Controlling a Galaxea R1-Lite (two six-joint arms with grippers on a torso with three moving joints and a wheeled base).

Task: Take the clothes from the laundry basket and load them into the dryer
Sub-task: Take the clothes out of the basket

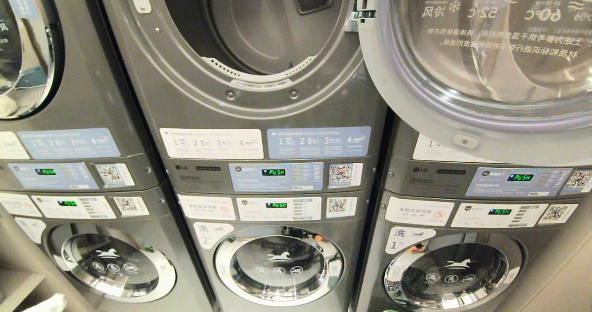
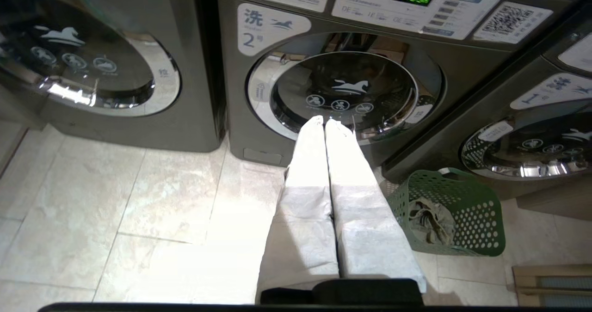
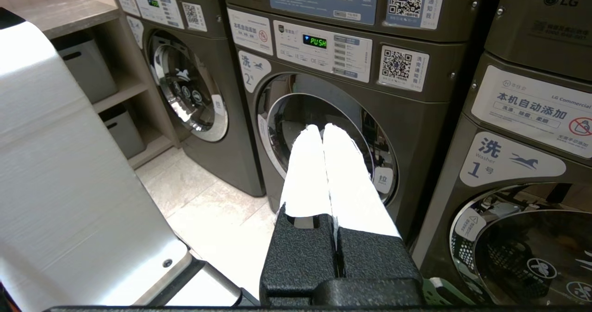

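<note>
Both the left gripper (image 2: 325,121) and right gripper (image 3: 322,129) have their fingers closed on nothing, while the soft, light clothes (image 2: 428,219) sit bunched in the green laundry basket (image 2: 467,210) on the floor near the washers, best pinched at a raised fold.

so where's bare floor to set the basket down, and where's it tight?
Free: the pale tiled floor in front of the left grey washer and washer 2. Tight: the corner by washer 1, where the green perforated plastic laundry basket with clothes sits beside the shut left gripper.
</note>
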